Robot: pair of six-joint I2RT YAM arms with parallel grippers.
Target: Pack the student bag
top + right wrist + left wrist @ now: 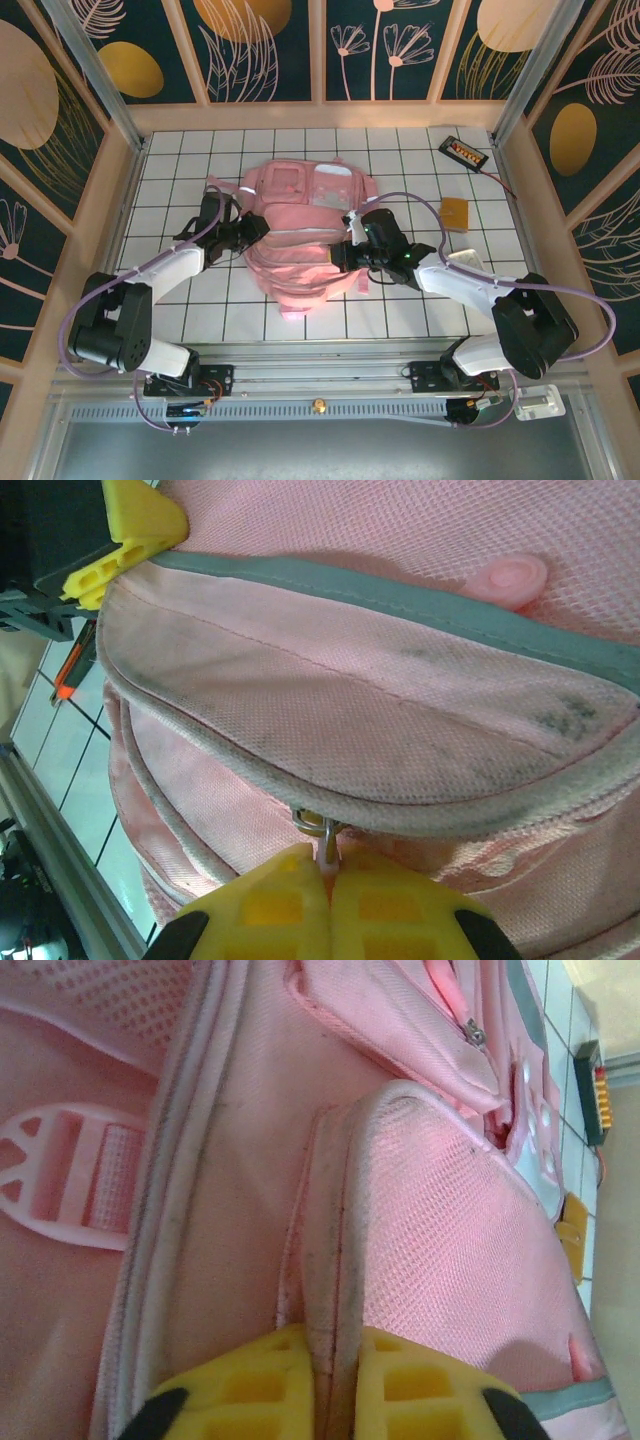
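Left gripper point(335, 1360): clenched on the piped seam point(335, 1220) that edges the mesh pocket point(440, 1240) on the bag's left flank. The yellow pads press it from both sides, with only a thin fold of fabric between them.

Student bag point(300, 240): lies flat in the middle of the white tiled table point(180, 170), window panels toward the far wall, between the two grippers and touched by both.

Right gripper point(328, 865): pads are closed on the small metal zip pull point(327, 840), which hangs just under the grey-piped rim of a curved flap point(330, 710) on the bag's right side. The hold is at the very fingertips.

Step in hand: probably running a zip open so that the bag can take its contents, with the left arm anchoring and the right drawing the slider.

Doing it well: the right arm should pull along the zip track and follow its curve, not tug outward from the cloth. The left arm should hold its seam against that pull so the fabric stays taut ahead of the slider. A slow, even draw suits such a shallow grip.

Risk: the soft bag may bunch or slide on the tiles. The pull may also slip from the pads if the slider jams in slack cloth.

Right of the bag: a brown square pad point(456, 213) and a black box point(464, 151) lie well apart from it, likely things to pack later.
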